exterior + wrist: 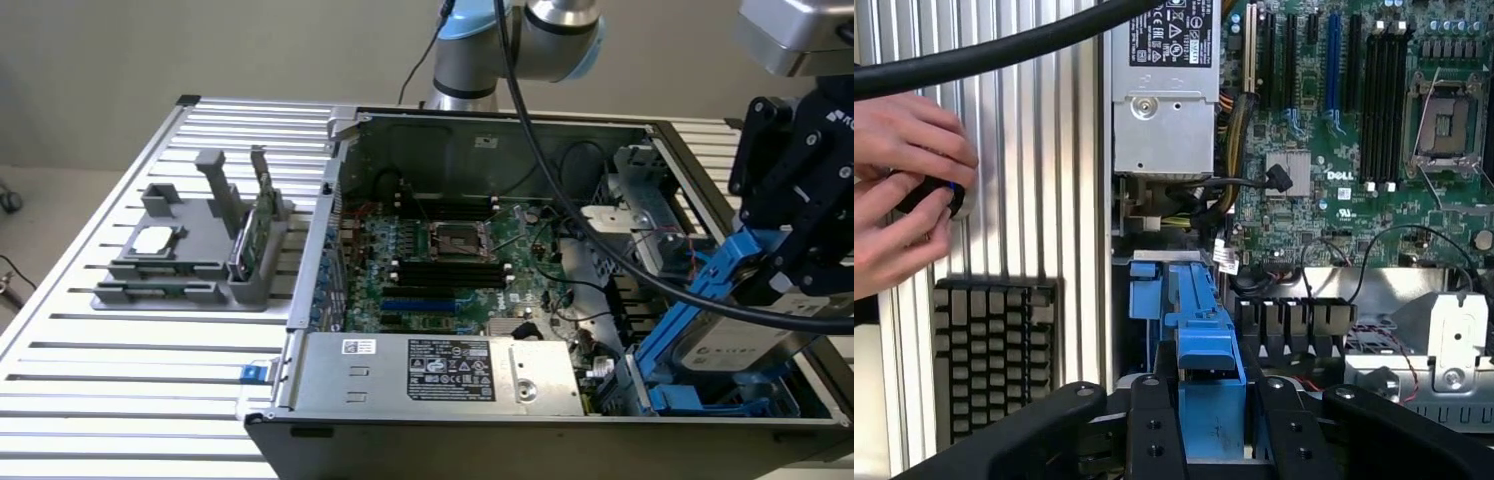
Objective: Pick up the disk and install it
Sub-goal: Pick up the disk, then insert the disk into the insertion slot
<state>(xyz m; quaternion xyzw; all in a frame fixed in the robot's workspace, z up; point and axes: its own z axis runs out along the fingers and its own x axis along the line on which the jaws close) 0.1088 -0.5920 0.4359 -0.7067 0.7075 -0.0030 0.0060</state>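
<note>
One gripper (798, 275) was at work, and it was closed on the disk (731, 345); in the wrist view its fingers (1154, 425) stood on either side of the blue carrier, pinching it between them. The disk hung tilted at the exterior view's right, silver face showing, over the near right corner of the open computer case (494, 135); its lower end was just above the blue drive bay (687, 400), though whether it touched the bay I could not tell. The motherboard (441, 260) lay well apart toward the exterior view's left, and the power supply (441, 372) sat along the near wall beside the bay.

Picking up looked done, judging by the firm hold and the lifted disk; the step in hand was the install, with the disk not yet seated. That step would call for taking out the tilt, squaring the carrier with the bay's guides, and keeping clear of the black cables (601, 300) strung close by; a skewed entry could jam the carrier.

A person's hands (904, 190) held a small dark object over the slatted table (134, 370), outside the case and apart from the gripper.
</note>
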